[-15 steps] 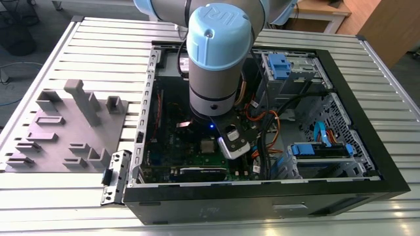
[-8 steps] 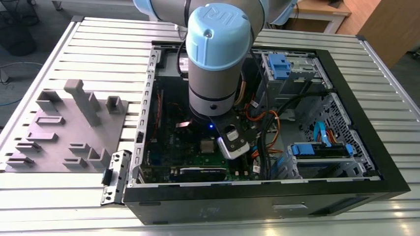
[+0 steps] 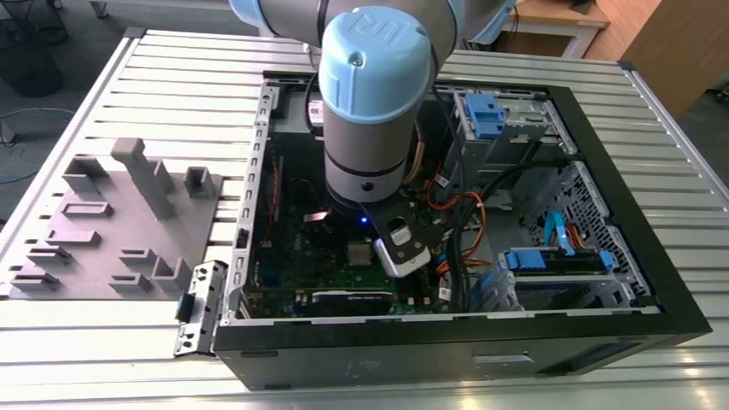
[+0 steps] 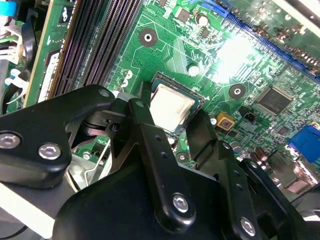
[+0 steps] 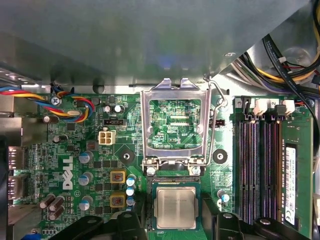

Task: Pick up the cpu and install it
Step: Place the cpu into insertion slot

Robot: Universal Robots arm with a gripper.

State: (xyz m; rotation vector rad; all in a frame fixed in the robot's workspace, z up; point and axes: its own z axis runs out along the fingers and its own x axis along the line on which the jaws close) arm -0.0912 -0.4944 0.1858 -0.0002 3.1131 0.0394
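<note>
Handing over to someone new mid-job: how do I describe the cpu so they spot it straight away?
Look inside the open computer case at the green motherboard. Next to the flipped-open shiny metal frame, beside the long memory slots, lies the cpu. It is the small flat square with a dull silver-grey top, solid where the frame is hollow.

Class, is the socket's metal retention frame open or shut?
Open: in the first wrist view the frame is flipped back, leaving the cpu uncovered beside it.
</note>
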